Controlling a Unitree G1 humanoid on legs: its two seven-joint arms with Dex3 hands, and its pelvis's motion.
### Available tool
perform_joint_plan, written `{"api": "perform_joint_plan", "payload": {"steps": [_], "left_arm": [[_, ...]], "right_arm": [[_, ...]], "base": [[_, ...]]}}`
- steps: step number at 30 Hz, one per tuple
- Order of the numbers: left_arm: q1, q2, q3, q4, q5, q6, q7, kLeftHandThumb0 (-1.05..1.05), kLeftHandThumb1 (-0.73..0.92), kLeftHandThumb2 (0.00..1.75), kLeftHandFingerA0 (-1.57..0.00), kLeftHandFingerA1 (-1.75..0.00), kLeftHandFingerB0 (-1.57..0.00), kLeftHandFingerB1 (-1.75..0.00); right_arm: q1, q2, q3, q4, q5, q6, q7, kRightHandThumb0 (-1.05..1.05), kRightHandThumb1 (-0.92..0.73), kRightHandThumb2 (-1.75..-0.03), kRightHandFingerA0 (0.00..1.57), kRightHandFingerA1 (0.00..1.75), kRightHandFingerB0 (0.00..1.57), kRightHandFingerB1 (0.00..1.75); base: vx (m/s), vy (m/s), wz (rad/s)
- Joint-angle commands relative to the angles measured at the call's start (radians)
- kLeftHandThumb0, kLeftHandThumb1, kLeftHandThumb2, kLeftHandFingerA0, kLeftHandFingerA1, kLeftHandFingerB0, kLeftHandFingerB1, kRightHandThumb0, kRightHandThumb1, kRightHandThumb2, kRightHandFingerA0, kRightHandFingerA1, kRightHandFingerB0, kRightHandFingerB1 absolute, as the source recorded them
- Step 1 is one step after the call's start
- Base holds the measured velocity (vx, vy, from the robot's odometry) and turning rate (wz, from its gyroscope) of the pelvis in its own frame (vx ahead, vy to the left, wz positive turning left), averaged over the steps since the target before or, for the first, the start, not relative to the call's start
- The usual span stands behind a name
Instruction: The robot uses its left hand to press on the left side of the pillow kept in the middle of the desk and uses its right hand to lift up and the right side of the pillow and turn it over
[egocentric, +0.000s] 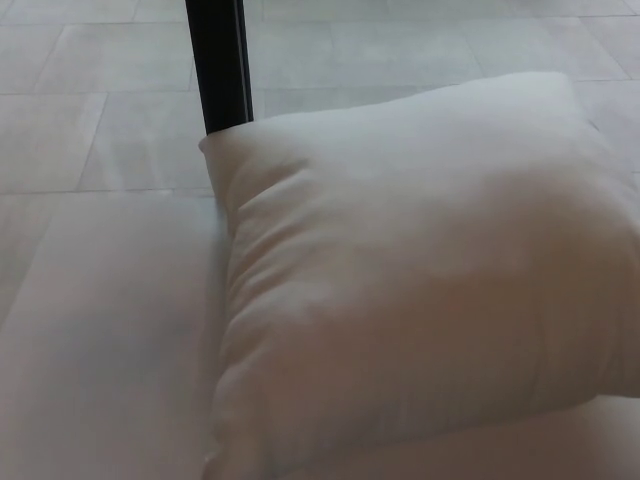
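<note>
A plump white pillow (420, 280) fills the right and centre of the head view, lying flat on the pale table (100, 340). It sits turned at an angle, so that one corner points up and to the left, another reaches toward the top right, and its right and lower portions run out past the picture's edges. Its left side bulges outward and is gathered into soft horizontal creases, with deeper folds up near the upper left corner. The upper face looks smooth and gently domed, with a faint warm cast toward the lower middle.

The table surface is a plain, light, slightly glossy plane that stretches away to the left of the pillow and under it. Its far edge shows as a faint line running across the picture to the left of the pillow's upper left corner.

Beyond that edge lies a floor (400, 50) of large pale tiles with thin grout lines. A black upright post (220, 65) stands against the tiles, coming down from the top of the picture; its lower end disappears just behind the pillow's upper left corner.

Neither the left hand nor the right hand shows anywhere in this view, so nothing is gripping or pressing the pillow
</note>
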Motion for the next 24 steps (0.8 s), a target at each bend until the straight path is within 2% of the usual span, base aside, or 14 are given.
{"api": "perform_joint_plan", "payload": {"steps": [1, 2, 4, 5, 7, 11, 12, 16, 17, 18, 20, 21, 23, 24], "left_arm": [[-0.301, -0.023, -0.177, -0.468, -0.229, 0.501, 0.235, -0.87, 0.72, 1.11, -0.15, -0.59, 0.00, -0.39], [-0.318, -0.042, -0.195, -0.466, -0.224, 0.522, 0.235, -0.80, 0.69, 1.09, -0.12, -0.56, -0.03, -0.40], [-0.342, -0.067, -0.239, -0.460, -0.213, 0.561, 0.226, -0.72, 0.69, 1.10, -0.09, -0.55, -0.01, -0.39], [-0.342, -0.071, -0.250, -0.459, -0.199, 0.567, 0.219, -0.83, 0.74, 1.10, -0.14, -0.56, 0.00, -0.36], [-0.341, -0.095, -0.297, -0.448, -0.174, 0.586, 0.201, -0.80, 0.74, 1.09, -0.18, -0.56, 0.00, -0.36], [-0.333, -0.107, -0.384, -0.417, -0.101, 0.575, 0.143, -0.74, 0.72, 1.10, -0.18, -0.56, 0.00, -0.39], [-0.323, -0.111, -0.436, -0.387, -0.057, 0.552, 0.108, -0.36, 0.55, 1.13, -0.06, -0.52, 0.00, -0.49], [-0.310, -0.130, -0.477, -0.362, -0.039, 0.542, 0.091, -0.36, 0.55, 1.13, -0.06, -0.52, 0.00, -0.49], [-0.309, -0.132, -0.488, -0.364, -0.034, 0.553, 0.097, -0.36, 0.54, 1.12, -0.05, -0.52, 0.00, -0.49], [-0.308, -0.132, -0.495, -0.362, -0.028, 0.555, 0.097, -0.36, 0.53, 1.12, -0.05, -0.51, 0.00, -0.49], [-0.285, -0.139, -0.534, -0.359, -0.010, 0.527, 0.077, -0.37, 0.52, 1.12, -0.05, -0.52, 0.00, -0.49], [-0.289, -0.139, -0.549, -0.369, -0.005, 0.574, 0.102, -0.80, 0.91, 0.68, -0.27, -0.46, -0.16, -0.28], [-0.277, -0.145, -0.565, -0.382, 0.004, 0.563, 0.108, -0.79, 0.91, 0.68, -0.28, -0.49, -0.18, -0.30], [-0.265, -0.137, -0.600, -0.380, 0.030, 0.532, 0.084, -0.79, 0.76, 1.04, -0.23, -0.56, -0.12, -0.44]], "right_arm": [[-0.365, -0.060, 0.309, -0.369, 0.149, 0.353, -0.017, -1.00, -0.64, -1.10, 0.10, 0.57, 0.02, 0.42], [-0.386, -0.037, 0.326, -0.384, 0.152, 0.369, -0.028, -0.94, -0.62, -1.08, 0.06, 0.42, 0.10, 0.13], [-0.418, 0.011, 0.361, -0.411, 0.169, 0.395, -0.029, -1.05, -0.72, -1.14, 0.06, 0.30, 0.11, 0.01], [-0.427, 0.018, 0.377, -0.406, 0.159, 0.392, -0.015, -1.03, -0.75, -1.17, 0.03, 0.27, 0.00, 0.01], [-0.446, 0.041, 0.425, -0.382, 0.146, 0.397, 0.036, -1.01, -0.76, -1.16, 0.06, 0.34, 0.07, 0.04], [-0.450, 0.037, 0.512, -0.362, 0.100, 0.433, 0.090, -0.96, -0.78, -1.20, 0.03, 0.39, 0.00, 0.06], [-0.445, 0.046, 0.560, -0.349, 0.064, 0.447, 0.096, -1.04, -0.82, -1.22, 0.03, 0.32, 0.00, 0.00], [-0.462, 0.077, 0.601, -0.278, 0.027, 0.434, 0.093, -1.03, -0.80, -1.20, 0.02, 0.31, 0.00, 0.01], [-0.468, 0.090, 0.606, -0.264, 0.025, 0.437, 0.076, -0.96, -0.92, -0.69, 0.00, 0.40, 0.00, 0.12], [-0.470, 0.095, 0.608, -0.257, 0.021, 0.437, 0.068, -1.03, -0.76, -1.18, 0.04, 0.33, 0.04, 0.02], [-0.465, 0.097, 0.642, -0.235, -0.013, 0.438, 0.048, -0.89, -0.70, -1.16, 0.00, 0.43, 0.08, 0.14], [-0.462, 0.100, 0.655, -0.223, -0.024, 0.427, 0.051, -0.94, -0.74, -1.16, 0.02, 0.45, 0.10, 0.11], [-0.467, 0.106, 0.661, -0.204, -0.020, 0.427, 0.050, -0.98, -0.75, -1.16, 0.01, 0.46, 0.13, 0.08], [-0.471, 0.113, 0.670, -0.188, -0.022, 0.430, 0.049, -0.99, -0.73, -1.15, 0.03, 0.49, 0.15, 0.08]], "base": [[0.00, 0.000, 0.00], [0.00, 0.000, 0.00], [0.00, 0.000, 0.00], [0.00, 0.000, 0.00], [0.00, 0.000, 0.00], [0.00, 0.000, 0.00], [0.00, 0.000, 0.00], [0.00, 0.000, 0.00], [0.00, 0.000, 0.00], [0.00, 0.000, 0.00], [0.00, 0.000, 0.00], [0.00, 0.000, 0.00], [0.00, 0.000, 0.00], [0.00, 0.000, 0.00]]}}
